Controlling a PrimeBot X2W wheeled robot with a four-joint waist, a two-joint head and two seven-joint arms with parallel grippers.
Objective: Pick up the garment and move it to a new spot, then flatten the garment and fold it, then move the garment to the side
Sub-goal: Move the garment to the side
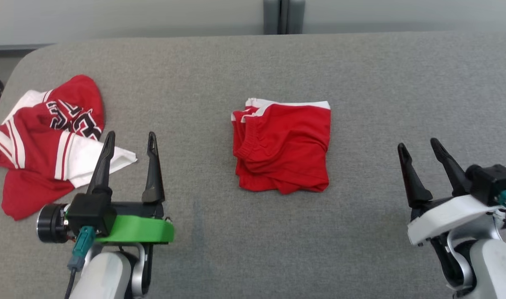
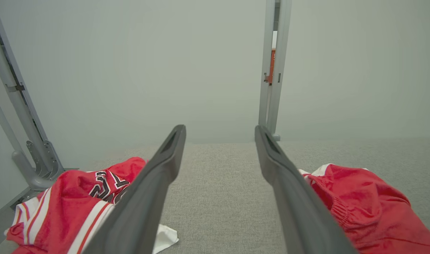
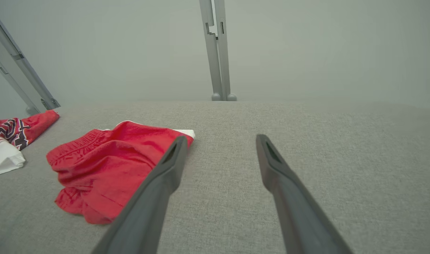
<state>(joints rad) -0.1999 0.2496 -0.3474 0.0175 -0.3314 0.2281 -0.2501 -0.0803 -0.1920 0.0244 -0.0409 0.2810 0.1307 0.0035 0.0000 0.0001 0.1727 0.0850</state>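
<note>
at your far left a crumpled red-and-white jersey [image 1: 49, 137] lies on the grey bench [image 1: 360, 74], near its rounded left corner. black-and-white lettering shows on its upper folds, and a white flap reaches out to the right. just beside that flap your left jaws stand wide apart and hold nothing. their two dark fingers [image 1: 102, 162] point away from you. in the head view the left finger crosses the flap's edge, but you cannot tell whether it touches the cloth. the left wrist view has the jersey [image 2: 59, 201] low on the left, and bare bench shows between the fingers.

at the middle of the bench lie the shorts [image 1: 284, 147], red with a white band along the far edge. they are folded into a rough square, the elastic waist bunched on the left and the near edge rumpled. they sit well apart from the jersey, and no finger touches them.

further right, your right jaws are spread just as wide, with nothing between them. their fingers [image 1: 410, 174] tilt up and to the left. in the right wrist view the shorts [image 3: 109, 165] lie left of the left finger.
</note>
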